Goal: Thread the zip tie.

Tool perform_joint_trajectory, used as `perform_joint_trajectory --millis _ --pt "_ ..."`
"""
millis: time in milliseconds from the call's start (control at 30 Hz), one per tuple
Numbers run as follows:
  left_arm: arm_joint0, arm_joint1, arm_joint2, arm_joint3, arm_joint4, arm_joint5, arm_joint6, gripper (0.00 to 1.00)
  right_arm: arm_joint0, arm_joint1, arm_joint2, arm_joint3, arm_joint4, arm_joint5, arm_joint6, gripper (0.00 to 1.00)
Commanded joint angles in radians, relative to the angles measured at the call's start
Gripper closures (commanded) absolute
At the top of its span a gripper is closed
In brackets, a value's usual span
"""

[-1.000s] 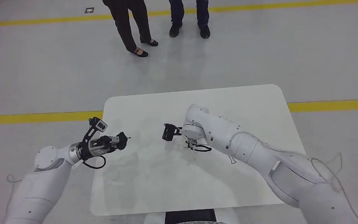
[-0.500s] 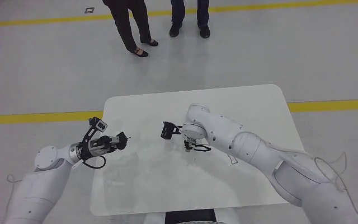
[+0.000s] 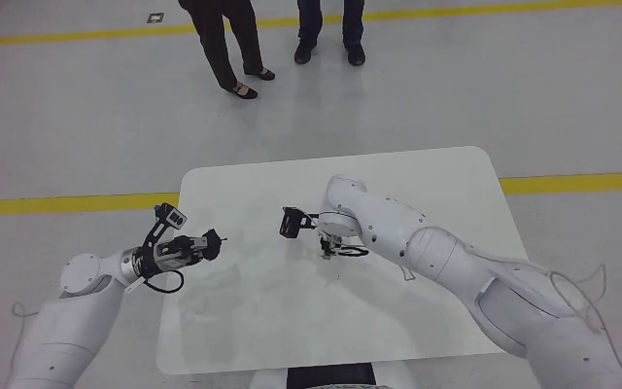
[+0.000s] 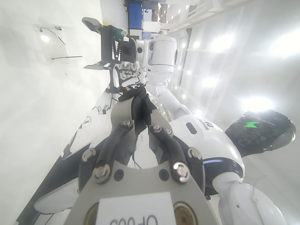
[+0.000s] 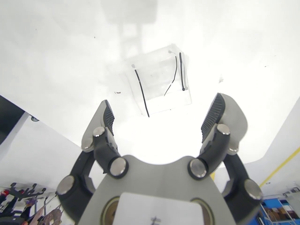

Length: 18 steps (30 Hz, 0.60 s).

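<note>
Right gripper [image 5: 162,100] has risen a bit over the clear box [image 5: 161,94] on the worktop [image 5: 58,47], fingers spread wide. The zip tie [image 5: 141,90] sits at that box, untouched. Left gripper [image 4: 140,101], well apart from the box, stays pressed together. Grab's next, I guess.

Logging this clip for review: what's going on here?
The left gripper, over the left edge of the table, is shut on a thin black piece, apparently a zip tie. The right gripper hangs open above a clear block on the table, which holds black zip ties. The two grippers are apart.
</note>
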Motion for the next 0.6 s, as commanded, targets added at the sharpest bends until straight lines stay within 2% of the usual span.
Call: perform_joint_trajectory --millis 0,233,467,567 --pt "0.000 0.000 0.000 0.000 0.000 0.000 0.000 1.00 0.019 0.001 -0.029 0.006 0.026 0.001 0.000 0.00" --pt "0.000 0.000 0.000 0.000 0.000 0.000 0.000 1.00 0.129 -0.007 -0.178 0.059 0.175 0.001 0.000 0.00" --pt "0.000 0.000 0.000 0.000 0.000 0.000 0.000 1.00 0.135 -0.009 -0.178 0.066 0.178 0.001 0.000 0.00" --pt "0.000 0.000 0.000 0.000 0.000 0.000 0.000 1.00 0.122 -0.010 -0.178 0.084 0.127 0.026 -0.008 0.00"
